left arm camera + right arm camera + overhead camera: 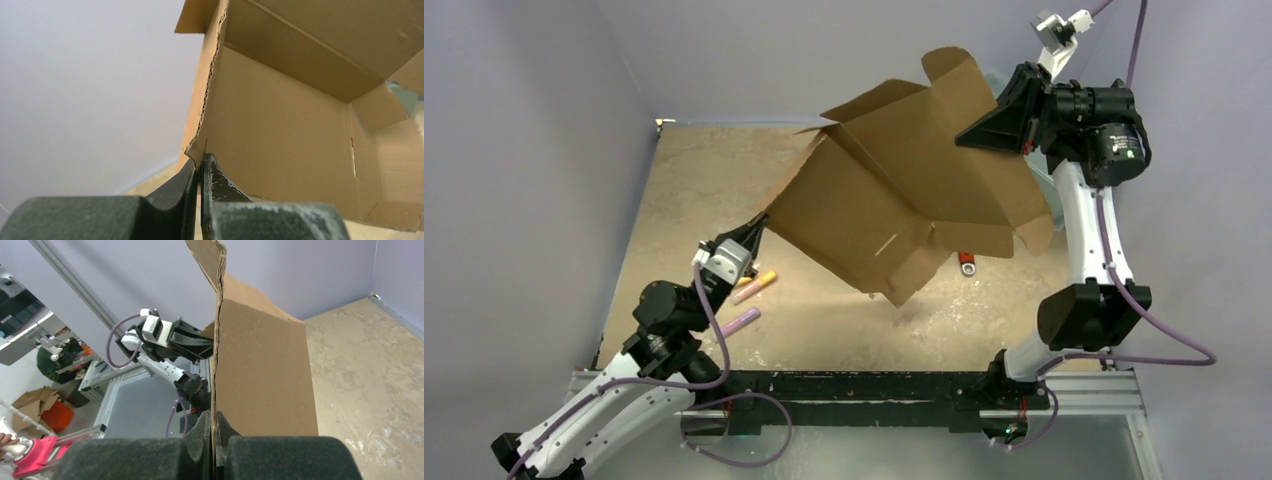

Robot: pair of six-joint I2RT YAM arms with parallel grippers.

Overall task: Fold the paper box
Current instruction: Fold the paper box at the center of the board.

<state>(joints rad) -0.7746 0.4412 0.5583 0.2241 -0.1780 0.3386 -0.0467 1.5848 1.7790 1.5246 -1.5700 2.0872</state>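
The left gripper (201,166) is pinched tight on a raw corrugated edge of the paper box (280,135), at the sheet's lower left corner. The right gripper (214,424) clamps the opposite edge, higher up. Between them the brown sheet hangs above the table (684,200), partly folded, flaps splayed. A yellow-tipped marker (754,286) and a purple marker (740,322) lie beside the left arm.

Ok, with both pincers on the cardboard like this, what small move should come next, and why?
Probably lower the paper box toward the table. It hangs in the air, partly folded, with the left pincer shut on one edge and the right pincer shut on another edge. Neither can crease a flap without letting go, so the sheet likely needs the surface for support.
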